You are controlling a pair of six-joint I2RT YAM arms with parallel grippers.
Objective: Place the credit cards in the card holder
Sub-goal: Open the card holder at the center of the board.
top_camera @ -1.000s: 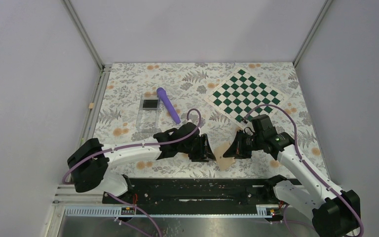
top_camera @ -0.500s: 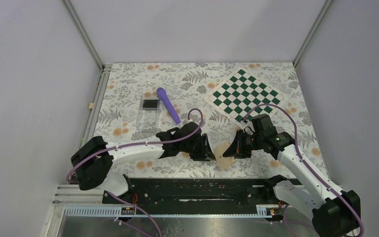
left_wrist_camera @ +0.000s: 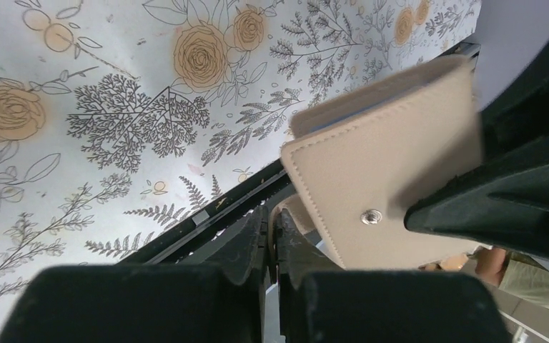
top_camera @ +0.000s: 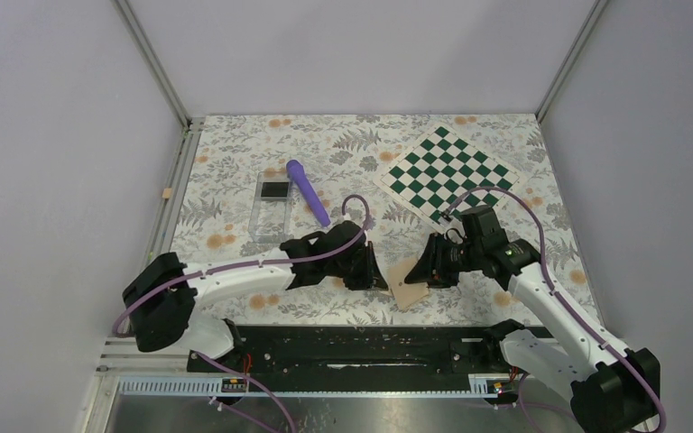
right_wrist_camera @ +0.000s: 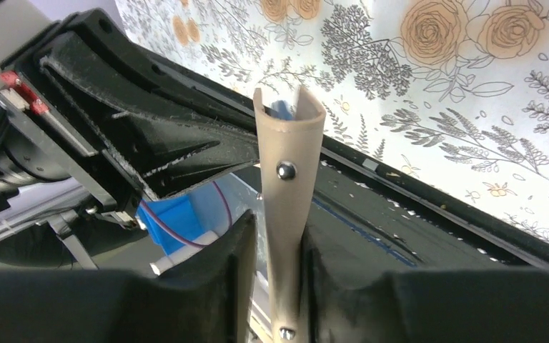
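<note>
At the near edge of the table [top_camera: 343, 144], around its middle, between the two arms — card holder [top_camera: 408, 283] pinched folded and up on edge in the left gripper, free end sticking out right toward the right gripper — fingers opening around it.

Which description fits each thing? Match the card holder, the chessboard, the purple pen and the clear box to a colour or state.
Column A
1 card holder
2 chessboard
3 purple pen
4 clear box

Column B
a green and white squares
b plain tan
c transparent, with a dark item at its far end
d violet, lying slantwise

Pairs: 1-b, 2-a, 3-d, 4-c
</note>
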